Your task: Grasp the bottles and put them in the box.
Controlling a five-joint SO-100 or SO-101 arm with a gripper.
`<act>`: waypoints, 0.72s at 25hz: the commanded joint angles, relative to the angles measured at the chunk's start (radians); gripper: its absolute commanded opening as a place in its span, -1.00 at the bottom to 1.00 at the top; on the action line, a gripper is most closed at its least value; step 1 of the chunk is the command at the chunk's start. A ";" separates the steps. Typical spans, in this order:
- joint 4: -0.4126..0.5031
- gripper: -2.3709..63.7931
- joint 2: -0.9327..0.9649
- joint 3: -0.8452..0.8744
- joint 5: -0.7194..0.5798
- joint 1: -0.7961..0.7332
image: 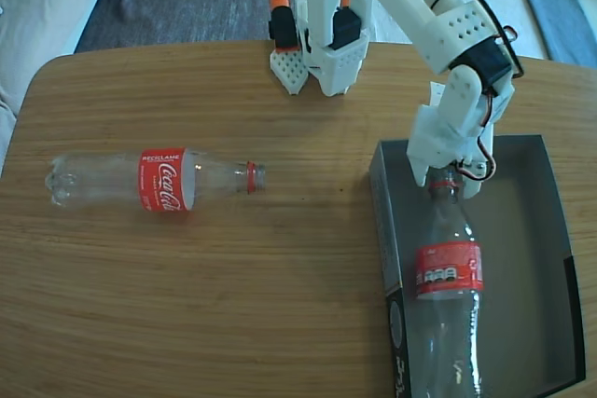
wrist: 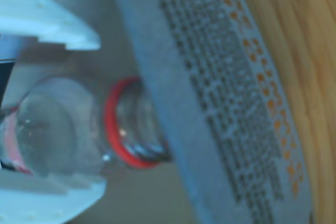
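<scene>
Fixed view, hand: the hand (image: 449,177) hangs from the white arm (image: 438,20) over the far end of the box, its two white fingers closed on the neck of a bottle, just at the red ring. The neck is the narrowest part, which I judge is why it is gripped there.

Fixed view, held bottle: this bottle (image: 448,300) lies along the box's length, neck toward the desk's far edge, base toward the near edge, red label about midway. It sits close to the box's left wall. Whether it already rests on the box floor or is just above it, I cannot tell.

Fixed view, box: the dark grey box (image: 550,258) stands at the desk's near right corner, long side running from far to near. It is only a little longer than a bottle, so a bottle has to go in lengthwise.

Fixed view, other bottle: the second bottle (image: 154,179) lies on its side on bare wood toward the desk's left edge, mouth pointing at the box, well apart from it. It is not yet in the box.

Fixed view, desk: the wooden desk (image: 233,305) carries the arm's base at its far edge.

Wrist view, hand: white fingers (wrist: 52,22) show above and below the clear bottle neck (wrist: 58,124), with the red ring (wrist: 113,129) just beyond them.

Wrist view, box wall: a grey wall of the box (wrist: 210,103), printed with dots, crosses right beside the bottle's mouth, wood grain beyond it. The picture is blurred, so whether mouth and wall touch is unclear.
</scene>
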 commanded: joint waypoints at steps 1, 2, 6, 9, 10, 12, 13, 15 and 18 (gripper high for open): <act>-0.009 0.03 0.026 -0.009 0.003 0.002; -0.020 0.04 0.026 -0.009 0.003 0.003; -0.048 0.05 0.026 -0.011 0.003 0.011; -0.048 0.05 0.032 -0.025 0.003 0.011; -0.048 0.07 0.034 -0.034 0.006 0.012; -0.048 0.15 0.034 -0.071 0.051 0.026; -0.048 0.18 0.034 -0.089 0.080 0.043; -0.043 0.22 0.034 -0.129 0.115 0.061; -0.031 0.22 0.034 -0.181 0.117 0.081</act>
